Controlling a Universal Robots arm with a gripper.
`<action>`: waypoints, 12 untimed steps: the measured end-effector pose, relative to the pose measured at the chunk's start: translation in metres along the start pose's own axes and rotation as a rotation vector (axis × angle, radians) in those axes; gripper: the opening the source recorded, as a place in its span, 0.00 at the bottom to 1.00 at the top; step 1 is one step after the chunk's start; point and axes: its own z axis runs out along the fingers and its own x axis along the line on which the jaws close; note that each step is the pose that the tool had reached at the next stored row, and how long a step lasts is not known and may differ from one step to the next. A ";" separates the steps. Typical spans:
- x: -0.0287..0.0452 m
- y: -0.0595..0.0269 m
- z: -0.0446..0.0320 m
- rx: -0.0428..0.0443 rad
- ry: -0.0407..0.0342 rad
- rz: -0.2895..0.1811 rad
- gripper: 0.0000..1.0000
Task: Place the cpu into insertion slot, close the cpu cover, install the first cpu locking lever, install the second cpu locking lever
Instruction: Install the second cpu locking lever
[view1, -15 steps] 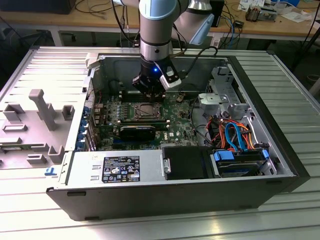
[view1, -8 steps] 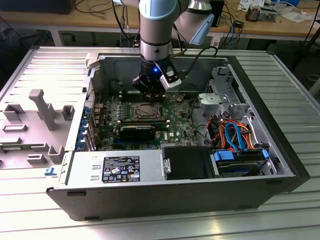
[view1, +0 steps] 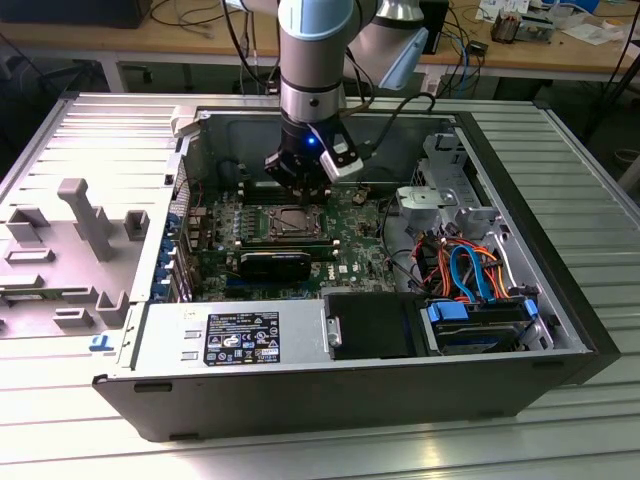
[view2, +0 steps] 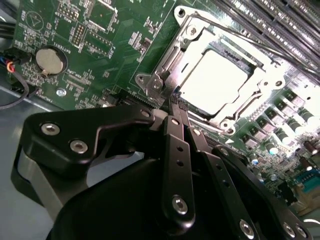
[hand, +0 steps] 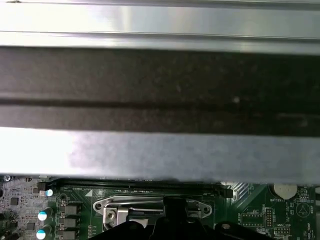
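In the exterior view's centre, the open computer case (view1: 150, 300) lies on a slatted metal table (view1: 560, 150), with the green motherboard (view1: 355, 245) on its floor. The arm's gripper (view1: 300, 180) hangs over the board's far edge, right above the socket area.

In the second wrist view the gripper (view2: 176, 104) has its two black fingers (view2: 175, 145) pressed together, tips nearly touching, with nothing visibly between them. The tips sit at the near corner of the cpu cover (view2: 235, 95), by its hinge bracket.

The cpu (view2: 214, 75) already lies flat inside the insertion slot (view2: 252, 60), its bright metal top showing through the square window of the cover. The cover appears lowered over it. A thin wire locking lever (view2: 260, 41) runs along the far side of the frame; whether it is latched I cannot tell.

By my judgement the chip is light, rigid and smooth, and fragile on its underside, so it is best left seated and untouched. The cover is thin stamped steel, stiff but springy on its hinge. The levers are slim spring wire, slippery under metal fingers and resisting as they load, and the safest hold is at the bent handle end.

The first wrist view shows the case wall (hand: 160, 75) above the cover's edge (hand: 150, 207).
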 end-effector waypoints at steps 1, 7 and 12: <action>0.0000 0.0001 -0.0018 -0.0001 0.0000 0.000 0.11; 0.0001 -0.0041 -0.0045 0.0020 0.0001 0.000 0.11; 0.0003 -0.0103 -0.0047 0.0021 0.0000 -0.001 0.11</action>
